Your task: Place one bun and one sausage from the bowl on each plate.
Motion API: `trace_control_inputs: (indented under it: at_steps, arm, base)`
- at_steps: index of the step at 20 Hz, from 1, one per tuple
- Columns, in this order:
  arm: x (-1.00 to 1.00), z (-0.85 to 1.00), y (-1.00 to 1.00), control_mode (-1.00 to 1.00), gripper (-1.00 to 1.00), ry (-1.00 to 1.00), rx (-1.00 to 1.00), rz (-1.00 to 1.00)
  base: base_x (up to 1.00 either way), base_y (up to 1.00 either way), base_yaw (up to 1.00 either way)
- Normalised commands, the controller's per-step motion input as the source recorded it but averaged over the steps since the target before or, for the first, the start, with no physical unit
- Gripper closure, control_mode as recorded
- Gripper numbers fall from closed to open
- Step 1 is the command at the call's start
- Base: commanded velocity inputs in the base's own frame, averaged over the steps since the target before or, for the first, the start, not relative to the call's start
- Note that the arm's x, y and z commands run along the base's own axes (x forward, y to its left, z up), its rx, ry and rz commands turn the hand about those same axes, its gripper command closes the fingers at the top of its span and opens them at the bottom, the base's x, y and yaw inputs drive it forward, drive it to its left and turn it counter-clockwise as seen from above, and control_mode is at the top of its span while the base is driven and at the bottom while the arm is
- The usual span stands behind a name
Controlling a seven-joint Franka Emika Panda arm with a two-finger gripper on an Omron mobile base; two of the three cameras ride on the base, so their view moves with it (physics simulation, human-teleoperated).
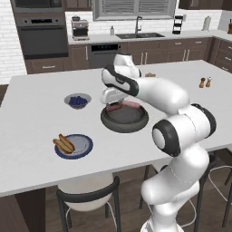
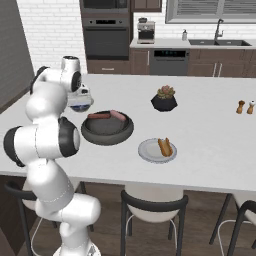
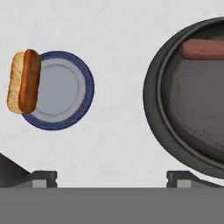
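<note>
End effector: fingers spread wide, nothing between them. Hangs over bare desk, between the blue-rimmed plate and the bowl.

Nearest the front edge of the desk: blue-rimmed plate, carrying a bun with no sausage laid in it. Sits well off centre and overhangs the rim on one side, as seen from the hand. Grey plate towards the other end of the same edge, likewise loaded with a bun lying fully inside its rim.

Mid-desk, between the two plates: the bowl, wide and dark, holding two sausages against its far wall. No bun discernible inside.

Further back: small bowl of blue berries just beyond the bowl on the left, plant pot beyond it on the right, salt and pepper shakers close together at the far right.

Judged state: one bun but no sausage on each plate, so both sausages are still to be placed.

To do this well: lift straight up before swinging, keeping the fingers clear of the bowl's rim and of the overhanging bun. Put one sausage on each plate. Should the overhanging bun look unstable, nudge it inward from its outer side rather than regrasping.
</note>
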Motion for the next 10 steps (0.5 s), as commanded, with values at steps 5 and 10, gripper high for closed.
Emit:
trace_control_inputs:
  at_steps: [5,10]
  arm:
    - [0.49,0.0,-0.97,-1.0,-1.0,0.0,-0.07,0.07]
    - [0.69,0.0,-0.8,-1.0,-1.0,0.03,-0.16,0.13]
  base:
    - [0.0,0.0,0.0]
    - [0.0,0.0,0.0]
